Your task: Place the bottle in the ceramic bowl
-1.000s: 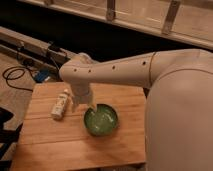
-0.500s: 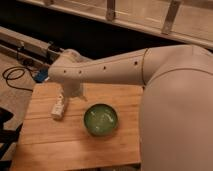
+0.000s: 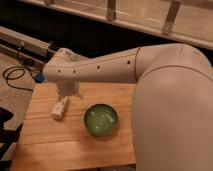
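On the table's left side: the bottle (image 3: 60,108) lies flat on the wooden table (image 3: 45,145), outside the bowl.
Bottle's long axis: slanted in the camera view, from the near-left up toward the far-right; you cannot tell which end carries the cap.
Gripper position: the gripper (image 3: 69,91) hangs below the wrist just behind the bottle's far end in the view; you cannot tell whether it is touching or apart.
Gripper state: part open and not gripping the bottle, so treat the bottle as not secured.
Bottle from gripper: toward the near-left, along that same slant.
Ceramic bowl: the ceramic bowl (image 3: 101,120) stands upright to the right of the bottle, near it, with bare wood between them; nothing shows inside.
Step in hand: probably the approach to the grasp; the placing is not yet done.
What your move turns on: you would do best to close across the slanted axis, not along it, then carry the bottle rightward over the bowl.
Risk: a lying bottle may roll if you nudge it.
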{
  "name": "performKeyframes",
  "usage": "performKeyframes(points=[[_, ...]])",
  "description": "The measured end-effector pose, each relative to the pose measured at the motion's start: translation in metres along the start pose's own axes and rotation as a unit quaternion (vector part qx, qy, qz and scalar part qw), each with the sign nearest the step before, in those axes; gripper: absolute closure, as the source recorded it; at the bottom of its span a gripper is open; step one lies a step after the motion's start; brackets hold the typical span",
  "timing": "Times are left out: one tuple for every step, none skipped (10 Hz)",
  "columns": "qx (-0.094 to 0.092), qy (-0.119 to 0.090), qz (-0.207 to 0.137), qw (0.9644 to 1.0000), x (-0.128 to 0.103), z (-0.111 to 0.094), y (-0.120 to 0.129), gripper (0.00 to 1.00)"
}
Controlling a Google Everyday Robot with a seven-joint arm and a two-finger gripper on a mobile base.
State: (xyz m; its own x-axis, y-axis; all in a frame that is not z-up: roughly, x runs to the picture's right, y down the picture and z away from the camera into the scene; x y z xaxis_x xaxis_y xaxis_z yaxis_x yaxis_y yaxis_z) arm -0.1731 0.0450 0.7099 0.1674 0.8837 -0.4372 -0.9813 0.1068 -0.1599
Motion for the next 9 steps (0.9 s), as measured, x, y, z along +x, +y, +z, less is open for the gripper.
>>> performKeyframes(points=[[0.002,-0.024,0.011,0.9997,0.0,-0.005,-0.011,0.35],[0.001,-0.041,0.014,0.999,-0.002,-0.006,-0.019,0.35],[-0.002,-0.042,0.015,0.999,-0.003,-0.003,-0.02,0.35],[-0.005,-0.04,0.011,0.9991,-0.009,0.005,-0.019,0.35],[-0.008,-0.036,0.008,0.9993,-0.018,0.017,-0.014,0.35],[-0.013,-0.034,0.005,0.9993,-0.026,0.027,-0.007,0.35],[-0.023,-0.031,0.0,0.9993,-0.041,0.043,0.009,0.35],[-0.032,-0.03,-0.007,0.999,-0.055,0.055,0.024,0.35],[-0.043,-0.026,-0.016,0.9986,-0.066,0.063,0.038,0.35]])
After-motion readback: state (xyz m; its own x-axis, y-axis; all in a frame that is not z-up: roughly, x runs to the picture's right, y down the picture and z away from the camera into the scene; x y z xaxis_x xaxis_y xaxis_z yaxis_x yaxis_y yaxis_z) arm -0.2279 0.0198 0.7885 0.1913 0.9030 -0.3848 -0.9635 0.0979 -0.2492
